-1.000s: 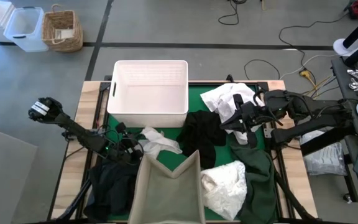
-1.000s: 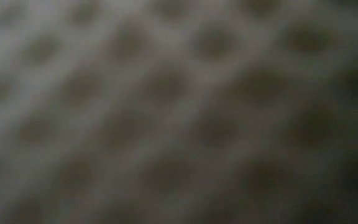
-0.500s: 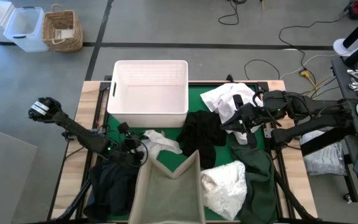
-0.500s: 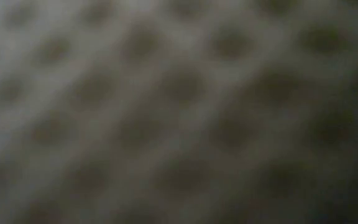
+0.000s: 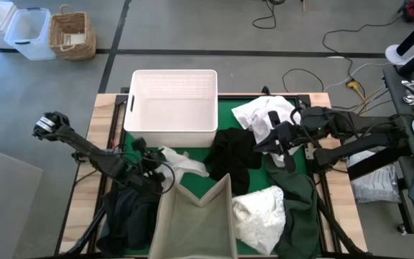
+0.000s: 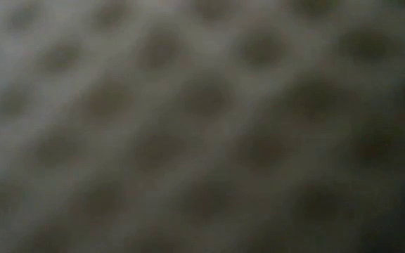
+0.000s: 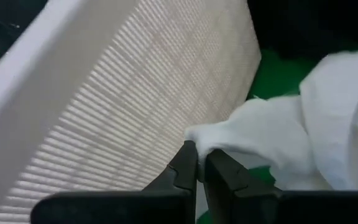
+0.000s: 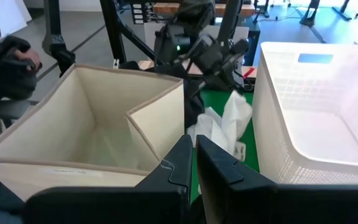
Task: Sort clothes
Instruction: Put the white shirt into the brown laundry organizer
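- Left gripper (image 7: 197, 163) pinches the edge of a white garment (image 7: 291, 143), fingers pressed together on the cloth, right beside the white basket (image 5: 172, 108) wall.
- That garment trails from the fingertips onto the green mat (image 5: 244, 115).
- Right gripper (image 8: 192, 163) hovers with its fingers pressed together and nothing between them, a beige fabric bin (image 8: 98, 127) ahead of it.
- Black garment (image 5: 234, 150) just beside the right gripper; another white one (image 5: 261, 207) lies nearby.

Blurred grey surface (image 6: 202, 126) fills the whole view, patterned with rows of darker spots; possibly mesh, very close.
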`<state>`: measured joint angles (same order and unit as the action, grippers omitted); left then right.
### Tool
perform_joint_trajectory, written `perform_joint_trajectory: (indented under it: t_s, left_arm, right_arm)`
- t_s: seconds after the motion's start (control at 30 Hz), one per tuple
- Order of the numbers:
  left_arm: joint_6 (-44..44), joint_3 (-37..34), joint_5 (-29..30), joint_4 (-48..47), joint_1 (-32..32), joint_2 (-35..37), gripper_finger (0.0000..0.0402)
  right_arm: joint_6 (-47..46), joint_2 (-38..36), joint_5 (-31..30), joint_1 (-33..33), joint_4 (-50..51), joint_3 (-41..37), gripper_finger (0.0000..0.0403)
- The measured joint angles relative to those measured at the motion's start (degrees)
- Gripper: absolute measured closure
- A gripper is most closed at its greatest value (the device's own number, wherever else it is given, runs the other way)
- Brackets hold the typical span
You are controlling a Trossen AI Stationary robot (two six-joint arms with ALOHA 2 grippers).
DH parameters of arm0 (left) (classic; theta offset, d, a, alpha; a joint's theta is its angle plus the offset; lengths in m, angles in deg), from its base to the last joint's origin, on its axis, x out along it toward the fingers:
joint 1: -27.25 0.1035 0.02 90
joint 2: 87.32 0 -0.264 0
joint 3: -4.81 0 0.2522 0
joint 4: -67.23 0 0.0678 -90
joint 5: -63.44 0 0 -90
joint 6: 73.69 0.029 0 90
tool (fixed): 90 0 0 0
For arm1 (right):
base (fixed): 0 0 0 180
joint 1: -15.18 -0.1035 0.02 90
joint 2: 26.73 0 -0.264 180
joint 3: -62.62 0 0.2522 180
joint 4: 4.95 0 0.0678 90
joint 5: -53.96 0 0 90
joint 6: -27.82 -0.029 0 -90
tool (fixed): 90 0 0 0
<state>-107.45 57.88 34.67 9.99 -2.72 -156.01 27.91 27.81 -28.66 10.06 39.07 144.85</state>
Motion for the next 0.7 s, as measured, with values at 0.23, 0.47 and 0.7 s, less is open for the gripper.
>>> perform_joint_trajectory:
  t_s: [0.23, 0.47, 0.7]
  left_arm:
    - [0.01, 8.46, 2.36, -10.83, -0.12, 0.75, 0.0402]
    - [4.43, 16.45, 2.72, -15.49, -1.88, 0.75, 0.0401]
    - [11.93, 24.48, 4.69, -16.25, -4.99, 0.75, 0.0401]
  right_arm:
    - [0.04, 0.0, 0.0, 0.0, -0.09, -1.53, 0.039]
    - [0.5, -0.02, 0.0, 0.0, -0.63, -2.07, 0.039]
    - [0.83, -0.02, 0.0, 0.0, -0.55, -2.39, 0.039]
